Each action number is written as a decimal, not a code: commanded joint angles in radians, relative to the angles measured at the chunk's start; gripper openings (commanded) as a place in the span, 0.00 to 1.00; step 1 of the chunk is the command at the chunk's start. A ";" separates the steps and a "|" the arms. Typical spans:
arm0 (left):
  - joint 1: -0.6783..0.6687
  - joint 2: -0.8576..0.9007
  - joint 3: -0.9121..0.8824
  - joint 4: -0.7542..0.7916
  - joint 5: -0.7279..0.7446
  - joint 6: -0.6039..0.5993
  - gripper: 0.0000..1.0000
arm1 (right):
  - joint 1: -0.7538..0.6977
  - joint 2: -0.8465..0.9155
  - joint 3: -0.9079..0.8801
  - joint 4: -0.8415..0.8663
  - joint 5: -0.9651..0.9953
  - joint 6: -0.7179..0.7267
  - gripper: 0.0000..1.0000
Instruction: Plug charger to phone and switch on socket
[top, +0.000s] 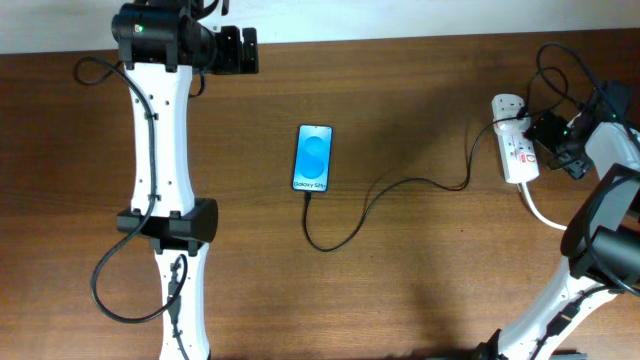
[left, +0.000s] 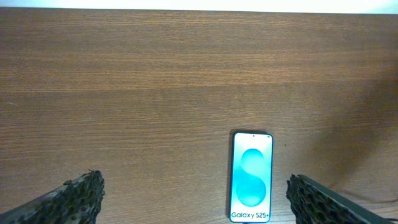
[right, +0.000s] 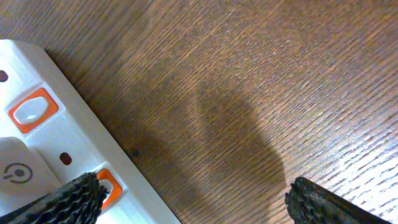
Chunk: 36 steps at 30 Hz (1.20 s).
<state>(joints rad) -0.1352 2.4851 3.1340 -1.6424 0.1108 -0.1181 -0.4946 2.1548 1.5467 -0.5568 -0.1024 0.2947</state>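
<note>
Count: 1 phone (top: 313, 158), 1 charger (top: 415, 181), 1 socket (top: 517, 150), 2 arms, 2 claws.

Phone lies flat mid-tabletop (top: 420, 280), screen up and lit blue, with the "Galaxy S25+" text at its near end. In the left wrist view the phone (left: 252, 177) sits low and right of centre, its bottom edge just inside the frame.

Charger is a single thin black cable. It runs from the phone's near end, loops toward the front of the tabletop, then goes right and up to the socket. The tip meets the phone's edge in the overhead view, but it's too small to say whether it's fully seated.

Socket is a white strip at the far right of the tabletop. A thick white cord (top: 540, 210) leaves its near end. The right wrist view shows the socket (right: 74, 143) at the lower left. 2 orange-red switches are visible there, one in full (right: 31, 111) and one partly behind a fingertip. A white adapter (right: 22, 171) is plugged in between them.

Left claw (top: 243, 50) is at the far edge of the tabletop, well apart from the phone. Its fingers are spread wide with nothing between them, which the left wrist view confirms (left: 196, 182).

Right claw (top: 548, 140) hangs just beside the socket's right side. Its fingers are also wide apart and hold nothing (right: 196, 185). One fingertip (right: 81, 196) overlaps the strip's edge in that view.
</note>
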 joint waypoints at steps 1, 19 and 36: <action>0.000 0.006 -0.004 -0.002 -0.015 -0.009 0.99 | 0.012 0.028 0.001 -0.014 -0.045 -0.036 0.99; -0.001 0.006 -0.004 -0.002 -0.015 -0.009 0.99 | 0.012 0.061 0.001 -0.030 -0.086 -0.100 0.98; -0.001 0.006 -0.004 -0.002 -0.015 -0.009 0.99 | 0.010 -0.217 0.011 -0.136 -0.235 -0.129 0.99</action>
<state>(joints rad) -0.1352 2.4851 3.1340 -1.6421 0.1108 -0.1181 -0.4927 2.0678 1.5536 -0.6724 -0.3061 0.1761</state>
